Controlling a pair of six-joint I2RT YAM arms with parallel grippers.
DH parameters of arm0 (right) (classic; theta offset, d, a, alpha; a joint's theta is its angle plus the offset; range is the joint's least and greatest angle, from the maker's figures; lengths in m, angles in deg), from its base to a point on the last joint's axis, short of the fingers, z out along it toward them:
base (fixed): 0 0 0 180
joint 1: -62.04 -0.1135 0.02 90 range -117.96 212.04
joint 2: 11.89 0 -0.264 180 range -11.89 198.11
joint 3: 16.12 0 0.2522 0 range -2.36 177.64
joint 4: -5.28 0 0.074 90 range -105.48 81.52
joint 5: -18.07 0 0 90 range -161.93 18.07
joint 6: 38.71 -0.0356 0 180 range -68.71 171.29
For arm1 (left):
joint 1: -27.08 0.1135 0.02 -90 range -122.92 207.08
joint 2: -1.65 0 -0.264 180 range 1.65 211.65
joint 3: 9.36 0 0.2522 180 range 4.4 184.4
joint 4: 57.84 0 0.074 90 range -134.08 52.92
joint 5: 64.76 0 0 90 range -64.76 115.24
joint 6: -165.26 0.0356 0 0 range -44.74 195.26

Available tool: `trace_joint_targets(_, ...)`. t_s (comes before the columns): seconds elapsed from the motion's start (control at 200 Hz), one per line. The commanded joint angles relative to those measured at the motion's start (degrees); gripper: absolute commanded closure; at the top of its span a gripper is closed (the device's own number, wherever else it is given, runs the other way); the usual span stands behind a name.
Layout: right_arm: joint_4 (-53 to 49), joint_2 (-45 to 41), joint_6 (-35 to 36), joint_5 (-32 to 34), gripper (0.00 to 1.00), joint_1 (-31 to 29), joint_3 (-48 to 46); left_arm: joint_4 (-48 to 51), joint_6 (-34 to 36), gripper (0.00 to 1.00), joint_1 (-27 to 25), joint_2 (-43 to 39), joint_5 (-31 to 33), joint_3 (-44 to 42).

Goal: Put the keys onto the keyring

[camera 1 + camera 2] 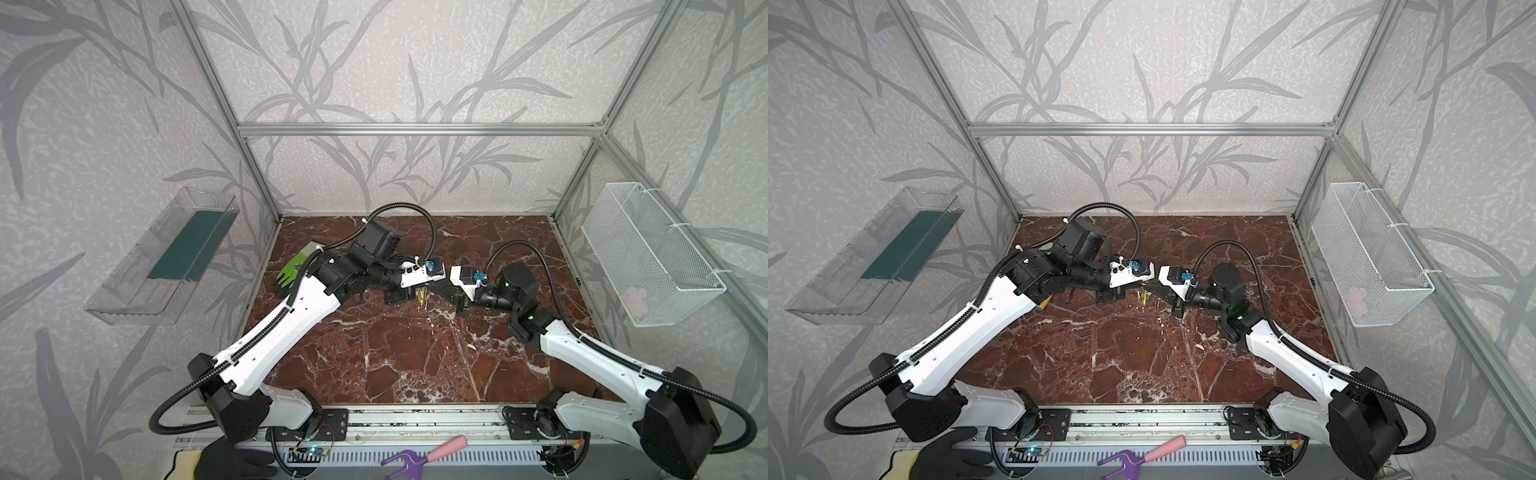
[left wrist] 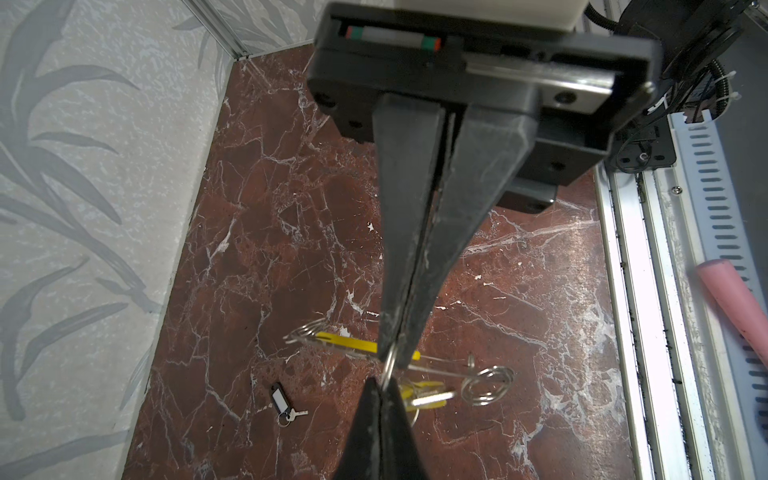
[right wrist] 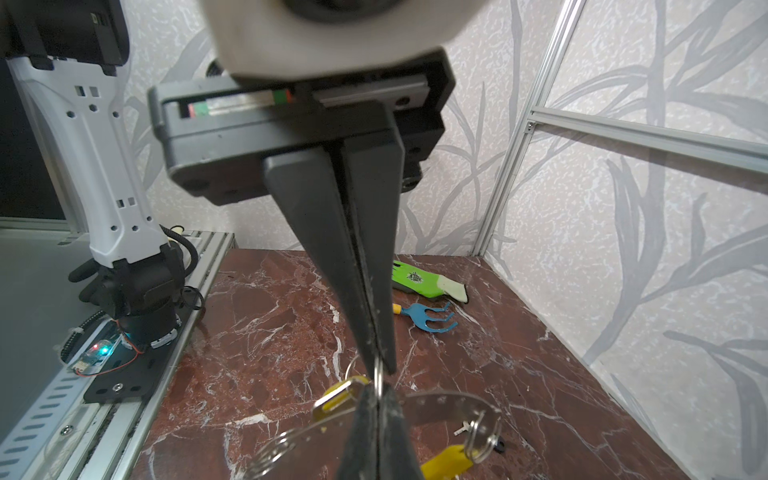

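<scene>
Both grippers meet tip to tip above the middle of the marble table [image 1: 415, 357]. My left gripper [image 2: 398, 360] is shut on the keyring [image 2: 349, 343], a thin grey loop with a yellow segment, held off the table and seen edge-on. My right gripper [image 3: 380, 368] is shut on the small split ring [image 3: 378, 380] of the yellow-tagged key [image 3: 337, 398], which hangs beside the fingertips. That small ring runs straight between the two pairs of tips. The black-fob key [image 2: 282, 402] lies alone on the marble. In both top views only a yellow sliver [image 1: 422, 296] [image 1: 1144, 297] shows below the tips.
A green glove [image 3: 419, 280] and a blue hand rake [image 3: 430, 320] lie near the back left corner. A purple fork with a pink handle [image 1: 424, 455] and a black glove [image 1: 232, 461] sit by the front rail. On the side walls hang a wire basket [image 1: 652, 253] and a clear tray [image 1: 162, 257].
</scene>
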Motion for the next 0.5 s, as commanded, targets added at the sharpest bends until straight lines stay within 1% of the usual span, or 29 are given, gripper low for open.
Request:
trace_joint_targets(0.0,5.9,0.4,-2.5,-0.8,1.0,-0.3,1.0,0.4,1.6,1.0,-0.3,-0.2,-0.6,0.1)
trace_joint_targets(0.075,9.5,0.4,-3.9,-0.3,1.0,-0.4,-0.4,-2.0,1.2,1.0,-0.1,-1.2,-0.3,-1.8)
trace_joint_targets(0.125,11.3,0.4,-4.8,0.5,1.0,-0.3,-1.1,-4.7,0.4,0.9,0.6,-2.5,-0.8,-3.8)
trace_joint_targets(0.185,11.8,0.4,-5.1,0.8,1.0,-0.4,-1.4,-9.4,-1.6,0.76,2.0,-4.9,-2.2,-7.2)
trace_joint_targets(0.225,12.1,0.4,-5.7,1.1,1.0,-0.4,-1.6,-12.8,-3.0,0.72,3.1,-6.7,-3.6,-9.7)
trace_joint_targets(0.245,14.3,0.4,-6.0,1.0,1.0,-0.4,-1.9,-14.5,-3.8,0.7,3.6,-7.6,-4.2,-11.0)
trace_joint_targets(0.325,18.0,0.7,-7.4,0.7,1.0,-0.3,-2.7,-21.3,-6.5,0.69,5.4,-11.2,-6.5,-16.5)
trace_joint_targets(0.4,19.2,1.3,-7.9,0.0,1.0,-0.2,-2.5,-27.3,-8.9,0.68,6.5,-14.1,-8.5,-21.3)
trace_joint_targets(0.495,20.7,2.2,-8.6,-0.8,1.0,-0.1,-2.6,-32.4,-11.8,0.68,7.3,-16.6,-10.5,-24.9)
